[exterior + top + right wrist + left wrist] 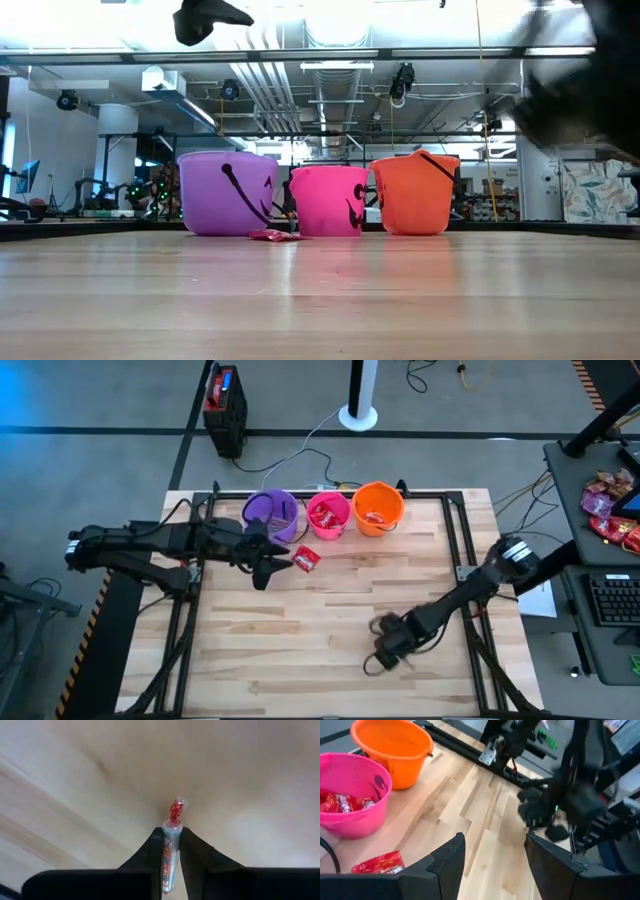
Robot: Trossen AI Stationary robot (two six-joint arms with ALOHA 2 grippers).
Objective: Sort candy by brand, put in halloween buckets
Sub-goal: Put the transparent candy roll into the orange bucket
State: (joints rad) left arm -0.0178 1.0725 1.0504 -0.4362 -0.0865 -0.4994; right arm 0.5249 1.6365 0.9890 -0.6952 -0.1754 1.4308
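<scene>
From where I stand, the left gripper [272, 568] hangs above the worktop [330, 650] toward its far left part, just in front of the purple bucket [270, 512]. Its jaws are partly open with nothing between them. A red packet [306, 557] lies flat on the wood just beside those jaws, in front of the gap between the purple bucket and the pink bucket [328, 513]. The pink bucket already holds red packets like it, so I judge this one belongs there. The approach should come straight down, jaws straddling the packet's short sides, because a flat wrapper is likely to slide if pushed from one side.

Next along the far edge stands the orange bucket [377, 506], with something red inside it.

Toward the near right part of the worktop, the right gripper [171, 851] is low over bare wood, well apart from the buckets. Its jaws are closed to a narrow gap on a thin stick candy [171, 851] with a red twisted end poking out past the tips. The hold looks centred. The job now, as I read it, is to lift cleanly before travelling, keep the stick from swivelling, and release only when directly over the matching bucket's mouth.
</scene>
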